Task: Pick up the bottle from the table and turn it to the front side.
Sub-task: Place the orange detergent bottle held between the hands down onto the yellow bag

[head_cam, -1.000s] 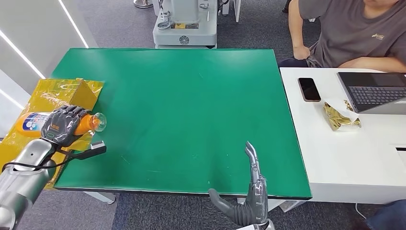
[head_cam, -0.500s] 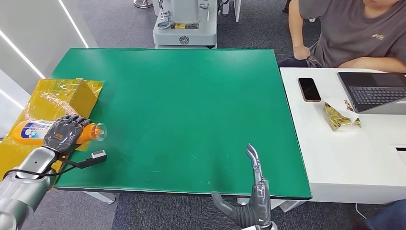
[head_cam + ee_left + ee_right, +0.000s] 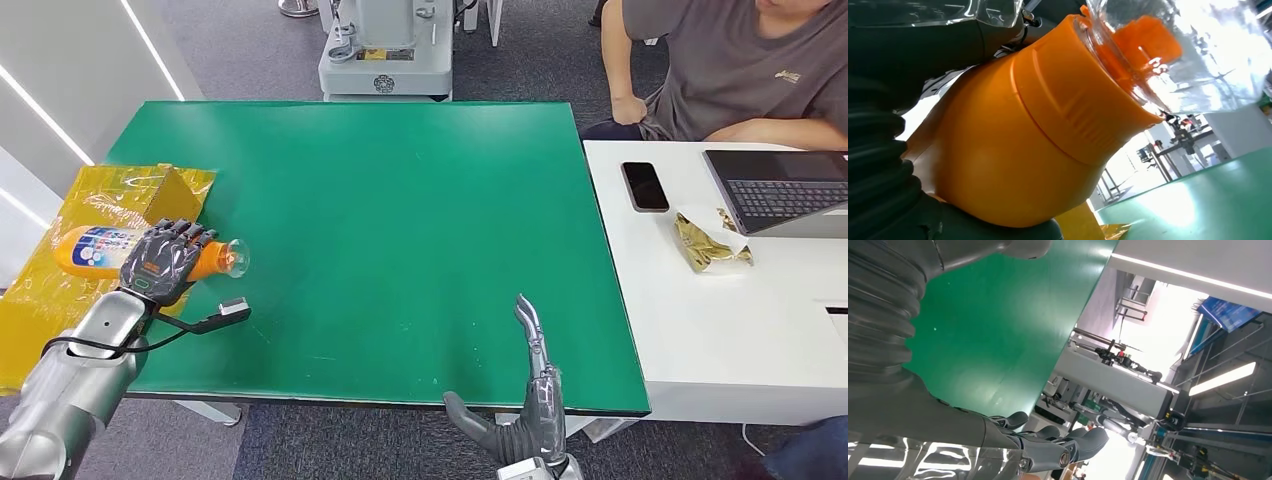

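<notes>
Bottle in hand is the stage reached: the orange bottle lies on its side at the left of the head view, its body wrapped by the fingers of the left hand, its blue-and-white label end reaching out over the yellow packaging and its clear cap end pointing toward the middle of the green table. Whether it is fully off the surface or only skimming it I cannot tell from above. The left wrist view shows the orange shoulder and ribbed collar of the bottle close up, with the clear cap beyond it and green tabletop in the lower right corner, so the grip sits around the body near the neck.

At the bottom centre of the head view, the right hand hangs just off the near table edge, fingers extended and apart, holding nothing; the right wrist view shows the same loose fingers.

By my reading the pick is done or nearly so, and the turn remains. That calls for a firm hold while the wrist rolls the bottle until its front label faces forward, with room kept from the packaging. A smooth round body may slip within the fingers during the roll.

At the right of the head view, a person sits behind a white desk bearing a phone and a laptop.
</notes>
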Robot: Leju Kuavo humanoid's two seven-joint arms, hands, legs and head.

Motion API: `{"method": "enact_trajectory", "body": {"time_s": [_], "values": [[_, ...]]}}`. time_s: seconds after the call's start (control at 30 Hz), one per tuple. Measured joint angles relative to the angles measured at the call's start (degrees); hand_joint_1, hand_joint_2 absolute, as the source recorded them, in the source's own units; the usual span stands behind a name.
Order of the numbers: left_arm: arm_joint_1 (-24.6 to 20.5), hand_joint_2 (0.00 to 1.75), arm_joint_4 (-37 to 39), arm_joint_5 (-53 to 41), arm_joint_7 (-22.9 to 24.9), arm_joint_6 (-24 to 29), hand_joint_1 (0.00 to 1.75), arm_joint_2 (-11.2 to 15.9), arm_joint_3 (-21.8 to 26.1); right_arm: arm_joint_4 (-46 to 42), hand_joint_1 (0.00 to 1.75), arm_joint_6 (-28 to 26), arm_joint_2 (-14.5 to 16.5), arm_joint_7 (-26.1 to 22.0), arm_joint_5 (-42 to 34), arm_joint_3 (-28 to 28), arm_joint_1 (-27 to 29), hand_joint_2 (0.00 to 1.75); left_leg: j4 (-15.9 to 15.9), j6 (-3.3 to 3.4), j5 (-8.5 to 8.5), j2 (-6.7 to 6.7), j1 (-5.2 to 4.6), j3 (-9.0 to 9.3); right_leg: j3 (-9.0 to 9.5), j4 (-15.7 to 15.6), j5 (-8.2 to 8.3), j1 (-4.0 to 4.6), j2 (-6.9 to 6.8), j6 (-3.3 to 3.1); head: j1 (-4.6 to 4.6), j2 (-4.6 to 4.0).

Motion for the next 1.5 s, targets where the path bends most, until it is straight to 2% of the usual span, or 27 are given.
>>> {"method": "enact_trajectory", "body": {"time_s": [0.27,0.6,0.93,0.97,1.03,1.1,1.17,1.5], "values": [[0.66,1.75,-2.61,-0.03,-0.45,0.0,1.75,-1.02,2.93,1.55,0.0,0.84,0.11,-0.48,-0.28,0.06,-1.74,1.75,-0.01,0.0,0.0,-0.02,0.01,-0.02,0.01,0.0,0.0,0.01,-0.02,0.0,0.0,0.0],[5.29,1.75,-4.51,-0.52,-0.49,0.0,1.75,-2.39,6.54,2.86,0.0,0.84,0.09,-0.84,-0.88,-1.05,-1.57,1.75,-0.01,-0.03,-0.02,-0.02,0.01,-0.01,0.01,-0.01,-0.03,0.01,-0.01,0.03,-0.01,0.0],[7.26,1.75,-5.85,-0.7,-0.61,0.0,1.75,-4.88,8.95,3.44,0.0,1.93,-0.24,-0.85,-0.9,-1.71,-1.56,1.75,-0.01,-0.03,-0.02,-0.02,0.01,-0.01,0.01,-0.01,-0.03,0.01,-0.01,0.03,0.0,0.0],[7.45,1.75,-5.99,-0.72,-0.63,0.0,1.68,-5.12,9.17,3.5,0.0,1.97,-0.34,-0.86,-0.92,-1.71,-1.56,1.75,0.0,-0.03,-0.02,-0.02,0.01,-0.01,0.01,-0.01,-0.03,0.01,-0.01,0.03,0.01,0.0],[7.85,1.75,-6.28,-0.74,-0.65,0.0,1.07,-5.55,9.59,3.56,0.0,2.03,-0.58,-0.88,-0.97,-1.71,-1.52,1.75,0.0,-0.03,-0.03,-0.02,0.01,-0.01,0.01,-0.01,-0.03,0.01,-0.01,0.03,-0.01,0.0],[8.16,1.75,-6.52,-0.73,-0.91,0.0,0.29,-5.91,9.93,3.58,0.0,1.89,-0.84,-0.9,-1.09,-1.71,-1.39,1.75,0.0,-0.03,-0.03,-0.03,0.01,-0.01,0.01,-0.02,-0.03,0.01,-0.02,0.03,0.0,0.0],[8.38,1.75,-6.63,-0.72,-1.36,0.0,0.03,-6.23,10.33,3.57,0.0,1.6,-1.1,-0.9,-1.33,-1.71,-1.2,1.75,-0.01,-0.03,-0.04,-0.03,0.01,-0.01,0.01,-0.02,-0.03,0.01,-0.02,0.03,0.01,0.0],[8.39,1.75,-2.64,-0.32,-1.12,-0.01,0.0,-7.07,12.02,3.58,0.0,0.45,-2.26,-1.02,-2.9,-1.64,-0.86,1.75,-0.01,-0.05,-0.05,-0.02,0.01,0.0,0.02,-0.01,-0.03,0.01,-0.02,0.04,-0.01,0.0]]}}
